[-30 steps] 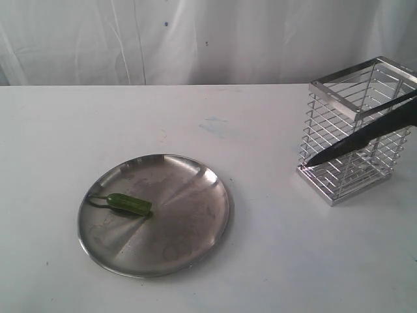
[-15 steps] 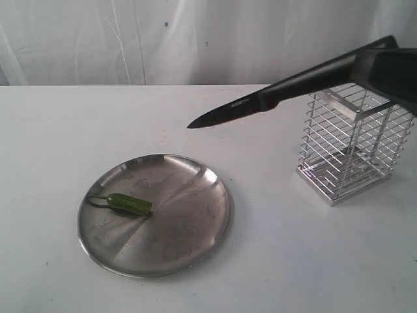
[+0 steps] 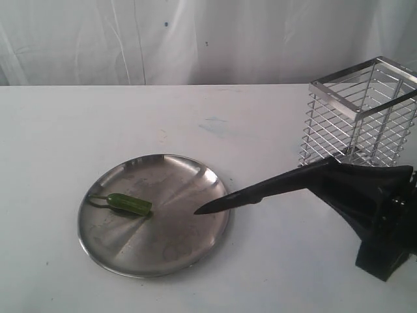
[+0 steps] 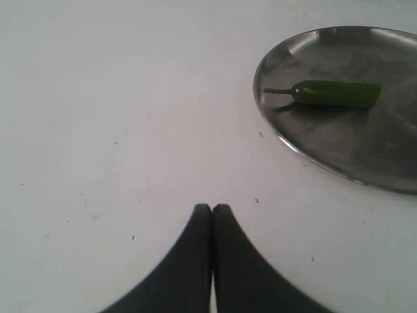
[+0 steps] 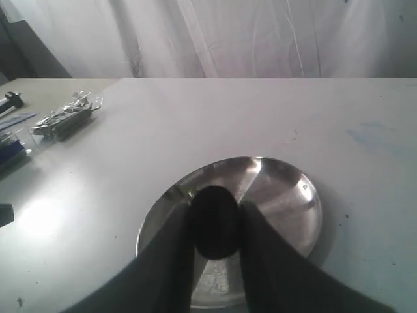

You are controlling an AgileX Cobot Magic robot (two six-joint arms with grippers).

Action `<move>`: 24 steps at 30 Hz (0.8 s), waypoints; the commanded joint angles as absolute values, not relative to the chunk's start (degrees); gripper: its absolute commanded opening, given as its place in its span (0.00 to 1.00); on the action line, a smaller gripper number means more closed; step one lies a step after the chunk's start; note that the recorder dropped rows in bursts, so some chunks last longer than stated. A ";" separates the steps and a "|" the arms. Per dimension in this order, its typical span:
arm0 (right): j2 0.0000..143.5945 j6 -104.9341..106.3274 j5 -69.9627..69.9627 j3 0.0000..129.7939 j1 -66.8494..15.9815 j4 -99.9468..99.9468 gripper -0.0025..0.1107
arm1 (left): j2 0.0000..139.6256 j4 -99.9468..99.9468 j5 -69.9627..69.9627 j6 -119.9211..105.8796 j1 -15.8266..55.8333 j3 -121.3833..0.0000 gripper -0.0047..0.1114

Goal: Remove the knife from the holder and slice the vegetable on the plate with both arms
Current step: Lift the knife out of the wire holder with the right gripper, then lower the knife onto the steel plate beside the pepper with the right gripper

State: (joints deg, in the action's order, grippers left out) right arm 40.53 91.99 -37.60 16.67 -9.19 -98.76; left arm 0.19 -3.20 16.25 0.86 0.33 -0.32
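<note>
White tabletop (image 3: pixel 273 277), creased white curtain (image 3: pixel 228 39) behind, soft even light

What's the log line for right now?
right claw: shut on knife | knife: out of holder, tip over plate, short of vegetable | left claw: shut, empty, off plate

The exterior camera looks down across the bench (image 3: pixel 293 274) at the plate (image 3: pixel 176 241) from farther off; both wrist cameras, low and close, also catch that plate.
</note>
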 commanded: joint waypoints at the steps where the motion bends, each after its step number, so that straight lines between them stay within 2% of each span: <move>1: 41.10 94.77 -40.71 16.92 -9.14 -99.95 0.02 | 0.00 -3.35 16.30 0.82 0.66 0.00 0.04; 12: 45.80 97.71 -38.66 23.33 -9.14 -99.95 0.02 | 0.00 -3.35 16.30 0.82 0.66 0.00 0.04; 15: 54.99 97.86 -40.60 27.31 -9.14 -99.95 0.02 | 0.00 -3.35 16.30 0.82 0.66 0.00 0.04; 20: 73.65 100.47 -51.30 37.94 -9.14 -99.95 0.02 | 0.00 -3.35 16.30 0.82 0.66 0.00 0.04; 24: 80.55 100.30 -51.76 43.08 -10.56 -99.95 0.02 | 0.00 -3.35 16.30 0.82 0.66 0.00 0.04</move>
